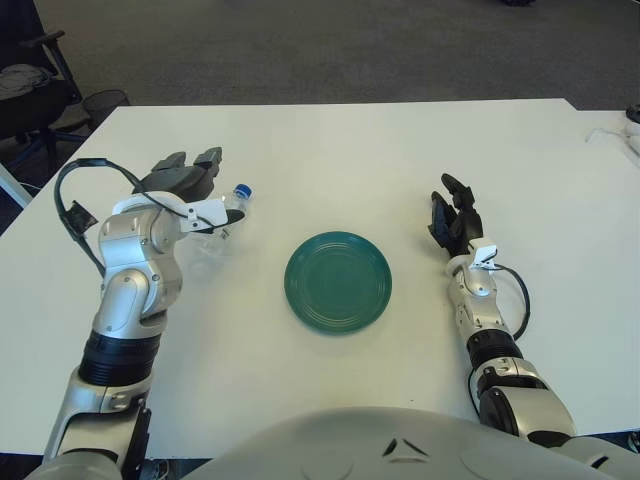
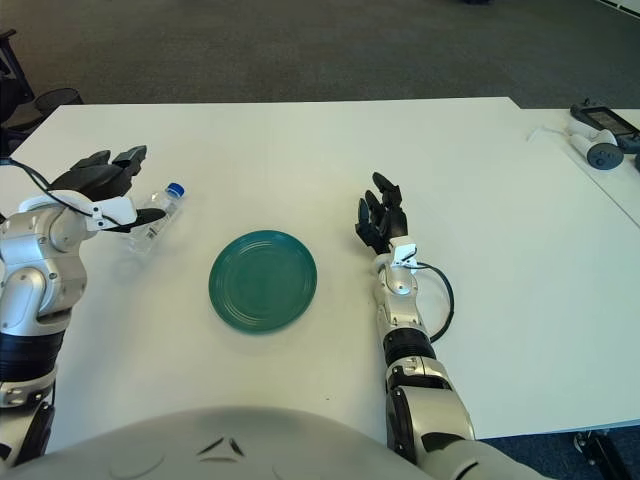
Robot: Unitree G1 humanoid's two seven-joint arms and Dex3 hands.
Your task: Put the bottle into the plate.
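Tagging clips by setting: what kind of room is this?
Probably an office or lab: a large white table on grey carpet, with an office chair at its far left corner.

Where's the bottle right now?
The bottle lies on its side on the table, left of the green plate, directly beside the left hand.
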